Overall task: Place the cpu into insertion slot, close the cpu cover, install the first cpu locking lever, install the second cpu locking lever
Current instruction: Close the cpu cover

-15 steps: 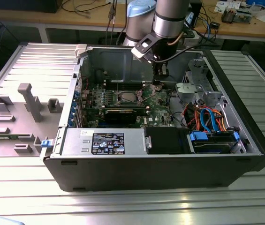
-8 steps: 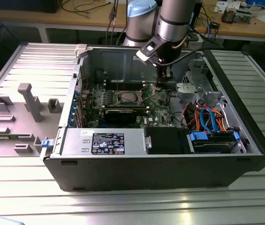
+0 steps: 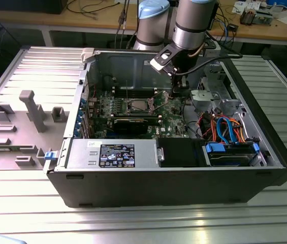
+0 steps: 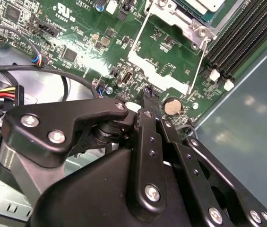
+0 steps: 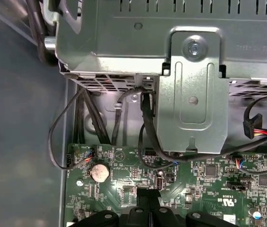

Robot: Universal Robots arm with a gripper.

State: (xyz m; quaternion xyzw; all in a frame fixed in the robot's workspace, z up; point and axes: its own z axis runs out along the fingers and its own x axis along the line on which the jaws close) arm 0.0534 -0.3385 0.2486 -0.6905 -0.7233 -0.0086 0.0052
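Inside the computer case (image 3: 123, 63), the claw (image 4: 146, 92) hangs over the green board (image 4: 76, 28) beside a coin battery (image 4: 172, 107), its fingers (image 4: 147, 120) together. The cpu (image 4: 209, 4) lies in the insertion slot (image 4: 186, 19), and the cpu cover (image 4: 160, 71) is open, between slot and claw.

The exterior view looks down from well back on the whole open computer case (image 3: 158, 178) — both wrist views hover close over its green board (image 4: 83, 35), sharing the coin battery (image 4: 172, 107) (image 5: 99, 172).
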